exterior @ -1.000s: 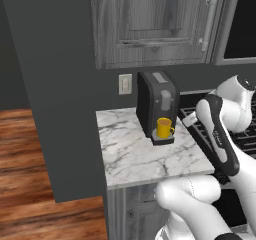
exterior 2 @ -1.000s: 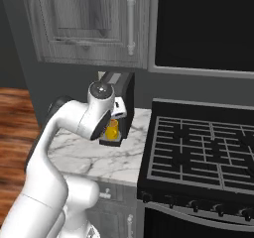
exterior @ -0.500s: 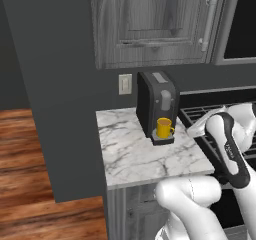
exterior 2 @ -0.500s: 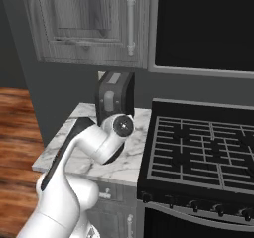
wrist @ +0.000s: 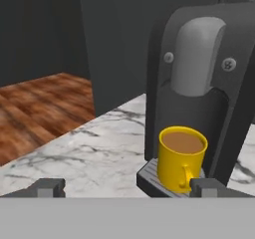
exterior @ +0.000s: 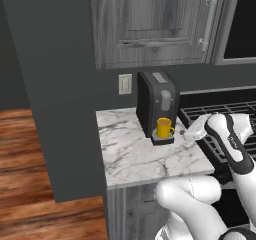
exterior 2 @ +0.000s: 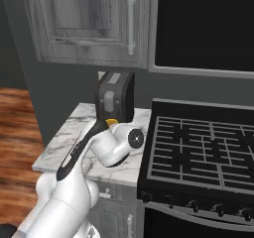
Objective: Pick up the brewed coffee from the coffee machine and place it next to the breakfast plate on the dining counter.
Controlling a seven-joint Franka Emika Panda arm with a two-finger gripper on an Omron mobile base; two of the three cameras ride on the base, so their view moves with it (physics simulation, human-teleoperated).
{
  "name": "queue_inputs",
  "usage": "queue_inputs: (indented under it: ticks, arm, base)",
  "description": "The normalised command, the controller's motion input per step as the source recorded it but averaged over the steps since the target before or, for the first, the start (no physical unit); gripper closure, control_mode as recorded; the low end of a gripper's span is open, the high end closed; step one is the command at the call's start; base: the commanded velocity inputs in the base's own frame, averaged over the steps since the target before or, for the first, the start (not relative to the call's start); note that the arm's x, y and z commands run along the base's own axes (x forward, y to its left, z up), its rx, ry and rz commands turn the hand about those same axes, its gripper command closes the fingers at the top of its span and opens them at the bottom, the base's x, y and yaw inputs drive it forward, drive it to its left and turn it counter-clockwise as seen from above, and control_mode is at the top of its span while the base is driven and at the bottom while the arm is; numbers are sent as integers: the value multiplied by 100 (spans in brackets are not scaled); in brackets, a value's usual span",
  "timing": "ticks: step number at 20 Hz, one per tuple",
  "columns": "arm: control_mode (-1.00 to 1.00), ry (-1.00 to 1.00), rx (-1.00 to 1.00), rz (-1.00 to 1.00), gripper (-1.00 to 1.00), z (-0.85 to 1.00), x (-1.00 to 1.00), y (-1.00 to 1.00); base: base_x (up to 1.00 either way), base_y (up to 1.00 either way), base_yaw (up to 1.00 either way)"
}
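yellow mug (wrist: 181, 159) of coffee, one, on one coffee machine (exterior: 157, 105), hand (wrist: 127, 187) apparently spread apart

Left base cam sits high behind the arm, looking forward and down at the small marble counter (exterior: 145, 154) from a fair way back, with the coffee machine (exterior: 157, 104) near centre. Right base cam does the same from the other side, so the machine (exterior 2: 115, 99) lands around 10 o'clock beside the stove (exterior 2: 203, 152). Hand cam is low and close, facing the machine (wrist: 204, 73) at 2 o'clock.
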Motion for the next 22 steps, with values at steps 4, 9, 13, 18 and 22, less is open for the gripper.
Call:
queue_inputs:
  ticks: [4, 9, 13, 18, 22]
  arm:
    - [-100, 0, 1, 5, -100, -29, 36, -1]
    - [-100, 0, 0, 1, -100, -23, 38, 0]
    - [-100, 0, 0, 0, -100, -17, 34, -3]
    - [-100, 0, 0, 3, -100, -21, 28, -7]
    - [-100, 0, 0, 7, -100, -27, 26, -9]
  base:
    - [0, 0, 0]
    - [0, 0, 0]
    - [0, 0, 0]
    - [0, 0, 0]
    - [0, 0, 0]
